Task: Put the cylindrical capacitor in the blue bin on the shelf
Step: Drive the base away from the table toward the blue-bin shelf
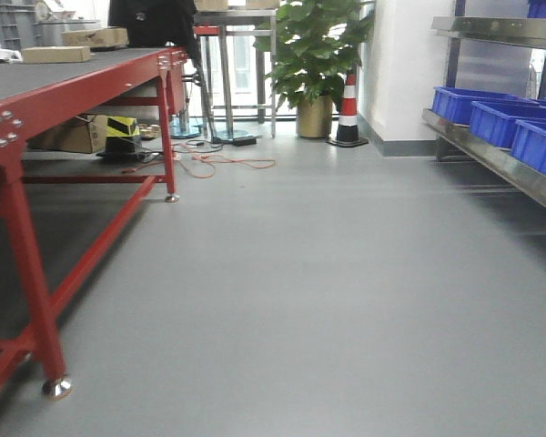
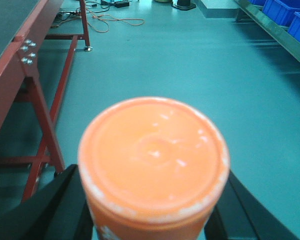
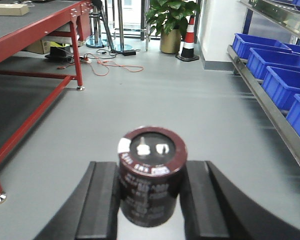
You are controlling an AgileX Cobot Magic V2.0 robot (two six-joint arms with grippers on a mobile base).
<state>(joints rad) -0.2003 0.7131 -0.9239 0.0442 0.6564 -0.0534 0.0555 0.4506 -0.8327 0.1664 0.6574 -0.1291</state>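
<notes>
The left pincer point(image 2: 152, 202) is clasping a round orange cylinder point(image 2: 154, 155) beside the red-framed dark grey tabletop point(image 1: 64, 77). The right pincer point(image 3: 150, 200) is gripping the dark maroon cylindrical capacitor point(image 3: 151, 172) above the floor. At the right, blue plastic bins point(image 3: 285, 80) are sitting on the shiny stainless steel shelf point(image 3: 267, 107).

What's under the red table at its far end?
A cardboard box and a yellow-and-black striped object sit on the floor beneath the red table. An orange cable trails out past its leg. Anything behind the box is hidden.
</notes>
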